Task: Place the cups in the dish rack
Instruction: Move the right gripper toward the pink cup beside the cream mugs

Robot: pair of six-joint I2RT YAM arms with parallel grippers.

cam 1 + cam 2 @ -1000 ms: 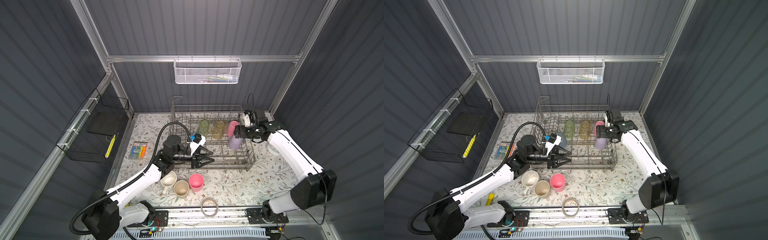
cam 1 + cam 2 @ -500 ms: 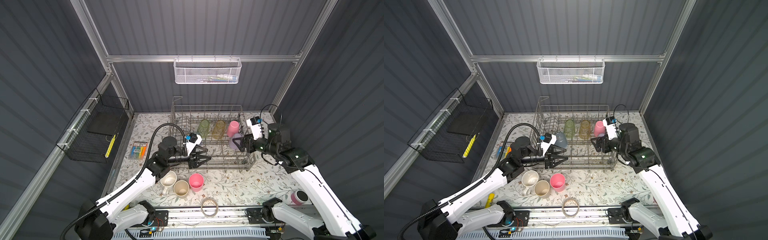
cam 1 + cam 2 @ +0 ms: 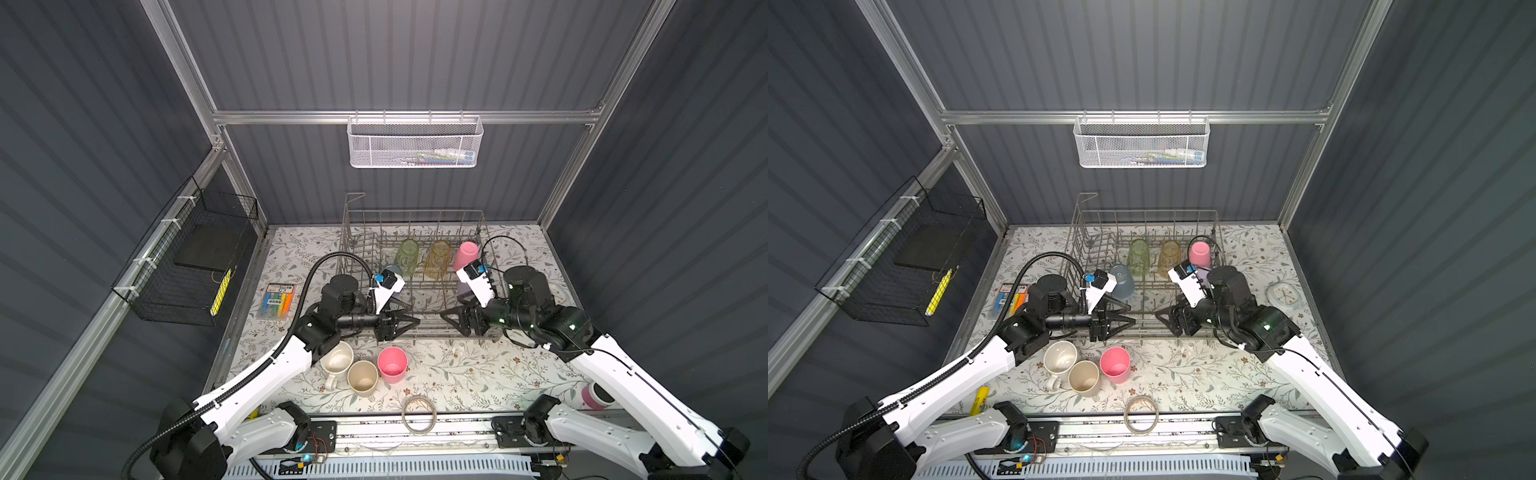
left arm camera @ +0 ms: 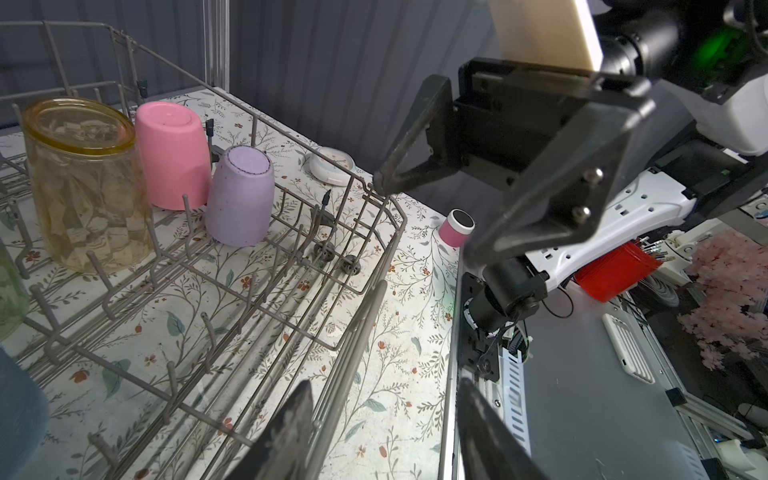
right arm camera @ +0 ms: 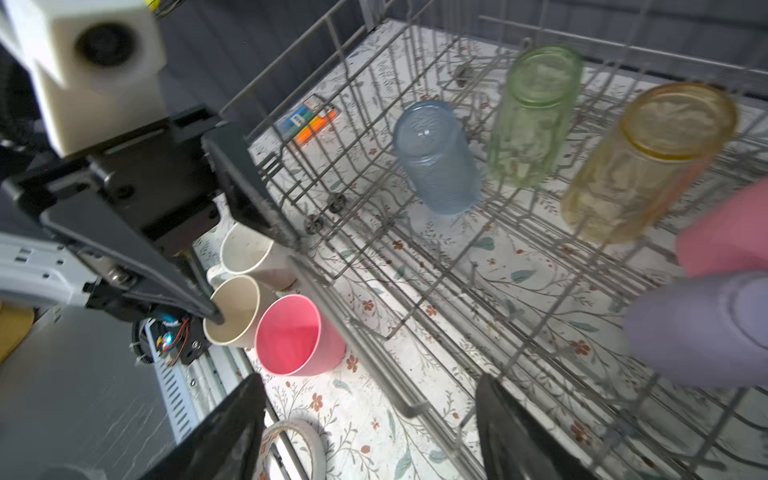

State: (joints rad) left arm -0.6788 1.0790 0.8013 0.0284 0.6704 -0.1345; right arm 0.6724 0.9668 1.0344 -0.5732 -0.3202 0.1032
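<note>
The grey wire dish rack (image 3: pixel 415 212) holds upside-down green (image 3: pixel 406 257), amber (image 3: pixel 438 258), pink (image 3: pixel 466 254), lilac (image 4: pixel 239 199) and blue (image 5: pixel 436 158) cups. On the table in front of the rack stand a white mug (image 3: pixel 337 360), a beige cup (image 3: pixel 363 376) and a second pink cup (image 3: pixel 392 364), all mouth up. My left gripper (image 3: pixel 413 318) and right gripper (image 3: pixel 446 318) face each other over the rack's front rail. Both are open and empty, as the left wrist view (image 4: pixel 382 386) and right wrist view (image 5: pixel 370 382) show.
A tape ring (image 3: pixel 419 409) lies near the front edge. A squat pink-white round thing (image 3: pixel 594 395) sits under my right arm. A marker pack (image 3: pixel 276 306) lies left of the rack and a white disc (image 3: pixel 1283 295) right of it. White mesh basket (image 3: pixel 415 141) and black wire basket (image 3: pixel 187 266) hang on the walls.
My right gripper has come away from the lilac cup at the rack's right end and swung to the front rail. My left gripper drew back slightly to the left.
</note>
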